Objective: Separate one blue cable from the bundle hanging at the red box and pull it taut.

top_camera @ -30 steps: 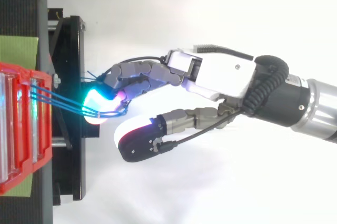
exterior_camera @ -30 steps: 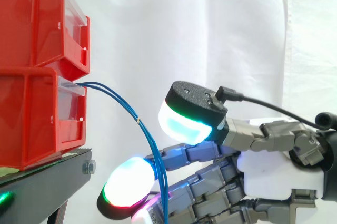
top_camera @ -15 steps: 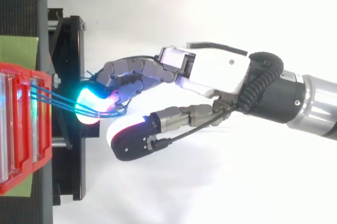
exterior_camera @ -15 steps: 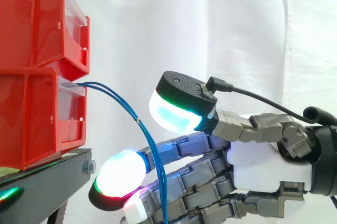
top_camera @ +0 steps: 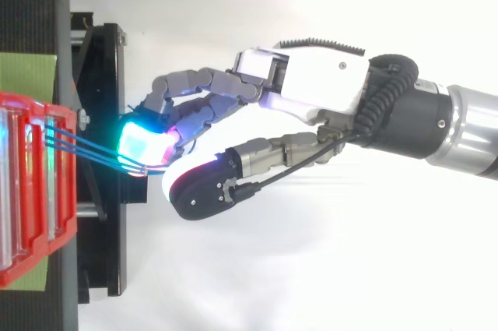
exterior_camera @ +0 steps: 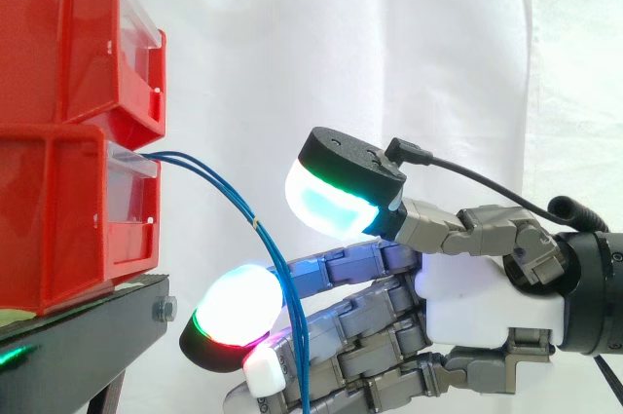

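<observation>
The blue cables (exterior_camera: 255, 223) leave the front of the lower bin (exterior_camera: 58, 209) as a slack bundle, arching out from it and dropping below its floor level, where they run down across the fingers (exterior_camera: 234, 324). The hand (exterior_camera: 487, 297) reaches toward that bin with its fingers loosely bent and the thumb (exterior_camera: 336, 202) raised clear above them, so nothing is pinched. I cannot tell whether any strand is parted from the others. All of them hang loose.

Red bins (exterior_camera: 58, 209), blue cables (exterior_camera: 255, 223), black stand (exterior_camera: 88, 331), white curtain (exterior_camera: 389, 44) — grey fingers (exterior_camera: 360, 263), pads (exterior_camera: 234, 305) glowing white and cyan
</observation>
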### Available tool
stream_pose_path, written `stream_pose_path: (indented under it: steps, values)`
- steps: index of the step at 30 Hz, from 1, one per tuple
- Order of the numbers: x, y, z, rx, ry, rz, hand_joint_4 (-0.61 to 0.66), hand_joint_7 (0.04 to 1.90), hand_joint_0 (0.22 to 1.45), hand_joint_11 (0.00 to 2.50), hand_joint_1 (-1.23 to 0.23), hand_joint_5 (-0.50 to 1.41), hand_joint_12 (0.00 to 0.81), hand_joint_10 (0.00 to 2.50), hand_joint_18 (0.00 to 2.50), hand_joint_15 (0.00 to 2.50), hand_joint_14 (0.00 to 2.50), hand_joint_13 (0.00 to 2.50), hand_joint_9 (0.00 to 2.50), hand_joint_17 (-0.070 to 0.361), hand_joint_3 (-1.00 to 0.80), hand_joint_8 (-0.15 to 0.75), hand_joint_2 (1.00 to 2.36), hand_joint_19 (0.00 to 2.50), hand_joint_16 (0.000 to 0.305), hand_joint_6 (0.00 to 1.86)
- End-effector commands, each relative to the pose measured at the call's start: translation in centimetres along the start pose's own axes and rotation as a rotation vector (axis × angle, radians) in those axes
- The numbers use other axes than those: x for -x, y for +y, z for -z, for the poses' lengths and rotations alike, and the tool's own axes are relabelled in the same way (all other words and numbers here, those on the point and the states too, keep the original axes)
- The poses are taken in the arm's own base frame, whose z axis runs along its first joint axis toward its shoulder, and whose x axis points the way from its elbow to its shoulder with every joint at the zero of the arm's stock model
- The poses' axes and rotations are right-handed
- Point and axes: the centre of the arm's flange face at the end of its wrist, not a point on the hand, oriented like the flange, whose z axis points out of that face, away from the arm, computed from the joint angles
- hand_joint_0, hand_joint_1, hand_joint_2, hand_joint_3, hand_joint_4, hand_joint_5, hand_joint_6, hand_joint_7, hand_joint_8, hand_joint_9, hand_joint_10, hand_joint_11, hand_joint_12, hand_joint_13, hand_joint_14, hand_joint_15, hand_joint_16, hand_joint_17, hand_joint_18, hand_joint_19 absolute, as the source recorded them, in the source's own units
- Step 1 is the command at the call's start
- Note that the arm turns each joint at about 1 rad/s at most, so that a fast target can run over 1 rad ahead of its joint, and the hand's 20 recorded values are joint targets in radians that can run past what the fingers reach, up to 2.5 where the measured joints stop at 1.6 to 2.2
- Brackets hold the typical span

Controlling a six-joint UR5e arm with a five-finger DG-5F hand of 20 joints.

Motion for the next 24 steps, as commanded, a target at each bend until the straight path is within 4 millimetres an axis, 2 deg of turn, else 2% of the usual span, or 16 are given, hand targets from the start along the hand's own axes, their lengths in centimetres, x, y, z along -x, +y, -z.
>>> stream_pose_path:
  steps: [1,14,24]
  values:
    - [0.15,-0.09,-0.04,0.002,0.02,-0.036,0.22,1.16,0.61,0.5,-0.59,-0.13,0.288,0.02,0.51,0.29,0.01,0.57,0.73,0.082,-0.43,0.298,1.01,0.41,0.036,0.5]
    - [0.17,0.18,-0.31,0.028,0.021,-0.101,0.19,1.24,0.62,0.51,-0.65,-0.13,0.291,0.02,0.51,0.3,0.01,0.6,0.74,0.08,-0.44,0.292,1.01,0.42,0.036,0.5]
    - [0.2,-0.07,-0.54,0.048,0.016,-0.112,0.19,1.24,0.61,0.51,-0.64,-0.13,0.291,0.02,0.51,0.31,0.01,0.6,0.74,0.08,-0.46,0.292,1.0,0.42,0.035,0.5]
